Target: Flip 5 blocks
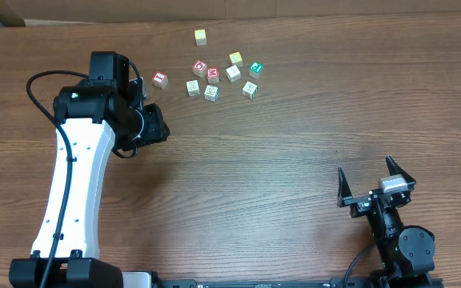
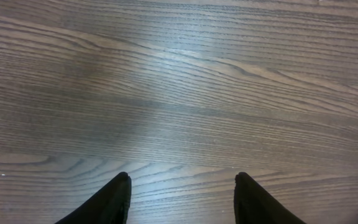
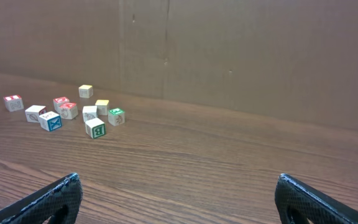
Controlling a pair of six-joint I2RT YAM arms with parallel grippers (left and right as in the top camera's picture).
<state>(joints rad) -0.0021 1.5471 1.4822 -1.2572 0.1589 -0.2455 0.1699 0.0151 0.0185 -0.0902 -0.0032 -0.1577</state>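
Left fingers (image 2: 107, 202): two dark tips at the bottom edge of the left wrist view. They stood apart and gripped nothing, with only bare desk (image 2: 179, 93) between and ahead of them.

Right fingers (image 3: 55, 199): two dark tips at the lower corners of the right wrist view. They were spread wide and held nothing, with plain wood grain between them.

Blocks (image 3: 90, 113): a loose cluster of small cubes resting on the desk, well ahead of the right fingers and off to their left, none touching them. Items, from nearest the right fingers outward:
- white cube with a green letter (image 3: 96, 128), at the near edge of the cluster;
- white cube with a blue mark (image 3: 50, 121), further left;
- green-faced block (image 3: 116, 116), at the cluster's right end;
- two red cubes (image 3: 64, 106), side by side in the middle;
- red-faced block (image 3: 12, 102), alone at the far left;
- pale yellowish block (image 3: 86, 91), farthest off, set apart behind the rest.

Overhead placement: the cluster lay ahead of the left fingers and somewhat to their right. The red-faced block was the one closest to them, though clearly apart.

Cardboard wall (image 3: 229, 50): it stood upright behind the blocks, at the desk's far edge.
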